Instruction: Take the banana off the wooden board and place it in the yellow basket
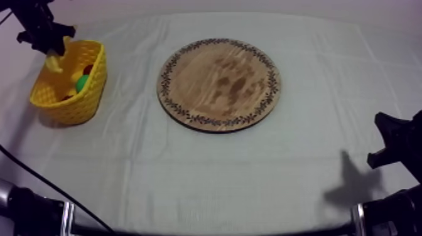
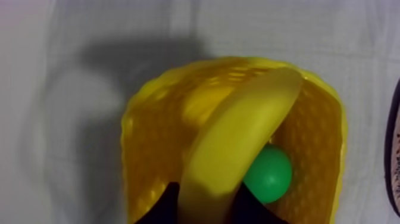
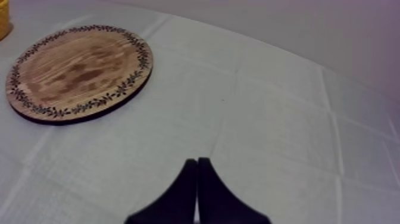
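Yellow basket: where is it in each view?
Top view: yellow basket at left, under the left gripper.
Left wrist view: basket directly below the gripped banana.
Right wrist view: basket's yellow edge beyond the wooden board.
Shared landmark: the wooden board, in top and right wrist views.

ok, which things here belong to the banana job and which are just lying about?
Job: banana, held by left gripper over the yellow basket; bare wooden board.
Lying about: green fruit and small red fruit in the basket; right gripper, shut, at rest.
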